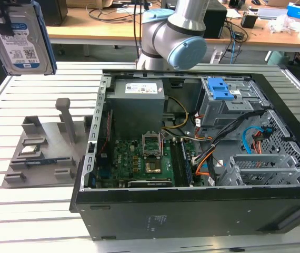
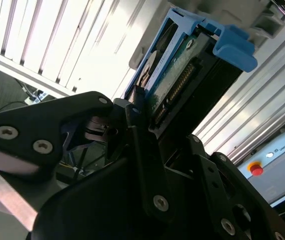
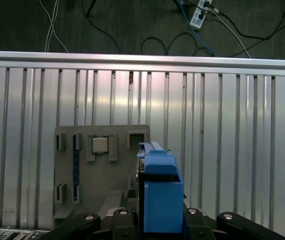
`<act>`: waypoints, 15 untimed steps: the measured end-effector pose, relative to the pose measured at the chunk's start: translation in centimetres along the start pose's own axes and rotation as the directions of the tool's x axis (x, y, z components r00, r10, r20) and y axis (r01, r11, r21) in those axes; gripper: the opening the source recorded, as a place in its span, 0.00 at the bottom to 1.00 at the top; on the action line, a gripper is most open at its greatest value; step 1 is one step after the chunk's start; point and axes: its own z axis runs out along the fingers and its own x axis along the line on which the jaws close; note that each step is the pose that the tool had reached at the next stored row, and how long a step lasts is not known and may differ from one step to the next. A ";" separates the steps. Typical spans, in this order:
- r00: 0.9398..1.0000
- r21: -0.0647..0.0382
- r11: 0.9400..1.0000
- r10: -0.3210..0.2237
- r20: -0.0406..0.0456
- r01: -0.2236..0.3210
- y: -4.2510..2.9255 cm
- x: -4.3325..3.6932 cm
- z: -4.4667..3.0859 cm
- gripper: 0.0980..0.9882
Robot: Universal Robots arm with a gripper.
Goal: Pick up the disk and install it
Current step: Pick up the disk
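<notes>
End effector [image 2: 142, 112] is clamped tight on the disk [image 2: 175, 80], holding it up in the air over the grey holder tray [image 1: 39, 147] (exterior view's left), well apart from the open computer case [image 1: 192, 211] on the tabletop [image 1: 34, 221].

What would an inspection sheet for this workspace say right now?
Surface: slatted metal table, carrying an open computer case.
Job's things: disk in its blue bracket, held in the air above the table at the exterior view's left; not in the case.
Clutter: grey parts holder beside the case.
Grippers: tool shut on the disk.
Cables: wires inside the case; cords on the floor.
Surroundings: wooden desk behind the table.
</notes>
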 end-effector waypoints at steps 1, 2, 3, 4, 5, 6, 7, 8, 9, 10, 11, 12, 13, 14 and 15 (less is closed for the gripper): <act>1.000 0.000 1.000 0.000 0.000 0.000 0.00 -0.02 -0.15 0.30; 1.000 0.000 1.000 0.000 0.000 0.000 0.01 -0.03 -0.23 0.30; 1.000 0.000 1.000 0.000 0.000 0.000 0.02 -0.07 -0.40 0.30; 1.000 0.000 1.000 0.000 0.000 0.000 0.02 -0.11 -0.57 0.30; 1.000 0.000 1.000 0.000 0.000 0.000 0.03 -0.13 -0.68 0.30; 1.000 0.000 1.000 0.000 0.000 0.000 0.03 -0.15 -0.77 0.30; 1.000 0.000 1.000 0.000 0.000 0.000 0.04 -0.19 -0.95 0.30; 1.000 0.000 1.000 0.000 0.000 0.000 0.04 -0.21 -1.05 0.30; 1.000 0.000 1.000 0.000 0.000 0.000 0.05 -0.23 -1.17 0.30; 1.000 0.000 1.000 0.000 0.000 0.000 0.06 -0.28 -1.46 0.30; 1.000 0.000 1.000 0.000 0.000 0.000 0.07 -0.32 -1.63 0.30; 1.000 0.000 1.000 0.000 0.000 0.000 0.07 -0.34 -1.79 0.30; 1.000 0.000 1.000 0.000 0.000 0.000 0.08 -0.37 -2.04 0.30; 1.000 0.000 1.000 0.000 0.000 0.000 0.09 -0.40 -2.22 0.30; 1.000 0.000 1.000 0.000 0.000 0.000 0.10 -0.42 -2.40 0.30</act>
